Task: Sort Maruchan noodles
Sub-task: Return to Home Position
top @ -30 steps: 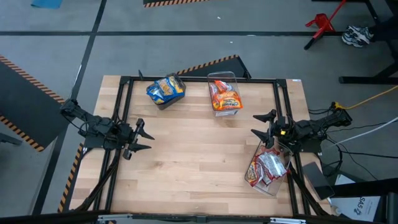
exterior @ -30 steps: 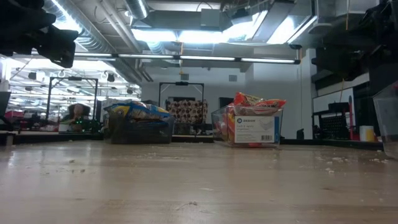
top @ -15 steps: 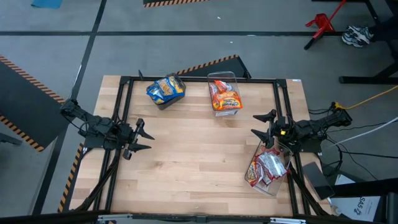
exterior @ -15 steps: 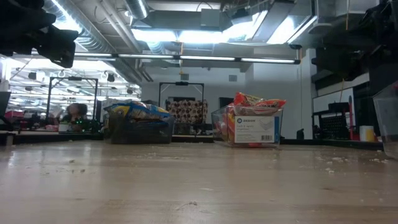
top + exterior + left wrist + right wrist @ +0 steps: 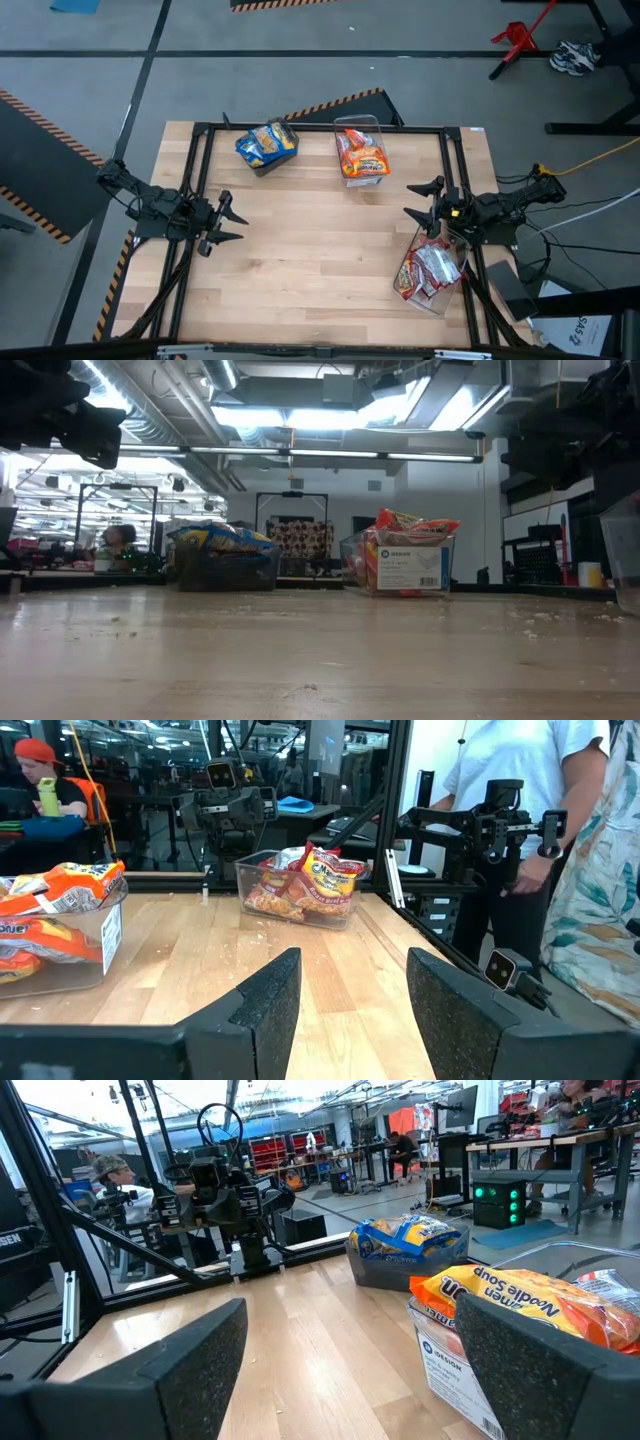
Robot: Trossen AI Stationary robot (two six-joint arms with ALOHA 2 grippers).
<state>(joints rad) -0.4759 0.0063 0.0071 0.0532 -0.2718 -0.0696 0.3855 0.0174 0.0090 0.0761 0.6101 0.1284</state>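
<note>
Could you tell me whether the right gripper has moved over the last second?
No. In the high view the right gripper stays open in the same spot, just above the red noodle packs.

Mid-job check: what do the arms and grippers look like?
The left arm and right arm are dark, slim and jointed. The left gripper and right gripper each carry two black tapering fingers with grainy matte faces.

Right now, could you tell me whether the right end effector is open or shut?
Open: the right end effector has its fingers spread wide with nothing between them.
</note>
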